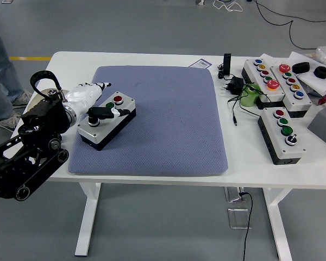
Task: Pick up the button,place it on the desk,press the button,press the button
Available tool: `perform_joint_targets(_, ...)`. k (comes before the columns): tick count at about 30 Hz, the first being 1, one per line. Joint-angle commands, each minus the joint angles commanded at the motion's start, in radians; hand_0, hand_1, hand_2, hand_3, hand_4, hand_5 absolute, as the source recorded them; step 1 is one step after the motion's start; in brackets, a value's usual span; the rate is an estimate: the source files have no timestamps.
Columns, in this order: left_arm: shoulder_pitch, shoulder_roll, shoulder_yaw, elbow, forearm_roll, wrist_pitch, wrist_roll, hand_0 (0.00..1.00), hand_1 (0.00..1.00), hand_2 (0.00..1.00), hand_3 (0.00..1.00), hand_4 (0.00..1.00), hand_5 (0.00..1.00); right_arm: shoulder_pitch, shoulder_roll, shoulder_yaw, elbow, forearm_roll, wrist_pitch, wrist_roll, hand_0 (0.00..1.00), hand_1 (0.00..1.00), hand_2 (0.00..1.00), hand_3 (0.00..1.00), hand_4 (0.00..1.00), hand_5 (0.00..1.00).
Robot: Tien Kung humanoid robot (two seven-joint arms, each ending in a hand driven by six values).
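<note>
Grey floor surrounds the white table (152, 176), and the middle part of its top is covered by a blue-grey mat (168, 125). On the mat's left part I see the button box (107, 120) lying flat at a slant, its red button toward the far edge. My left hand (95, 103) reaches in from the left edge, white palm beside the box, and a dark finger (110, 112) lies stretched across the box's top over the green buttons; the fingers are extended, not closed around anything. I cannot tell whether the fingertip is pushing a button down. Along the table's right edge three more button boxes (283, 134) sit off the mat, with a black plug and cable (234, 89) near them. A person's legs (1, 70) show at the far left.
</note>
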Motion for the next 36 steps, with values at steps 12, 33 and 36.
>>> perform_joint_targets(12,-0.03,-0.051,0.032,0.068,-0.009,0.005,0.056,0.966,0.998,0.998,0.998,0.998,0.646,0.002,-0.001,0.0,0.0,-0.002,0.0,0.001,0.736,0.706,0.758,0.706,0.455,0.292)
perform_joint_targets(33,-0.044,-0.074,0.078,0.123,0.023,0.017,0.165,0.749,0.912,0.998,0.998,0.998,0.36,0.004,-0.003,-0.001,0.0,-0.004,0.0,0.001,0.735,0.705,0.754,0.702,0.455,0.291)
perform_joint_targets(36,-0.047,-0.076,0.087,0.13,0.033,0.018,0.176,0.749,0.912,0.998,0.998,0.998,0.36,0.004,-0.003,-0.001,0.0,-0.004,0.0,0.001,0.735,0.705,0.754,0.702,0.455,0.291)
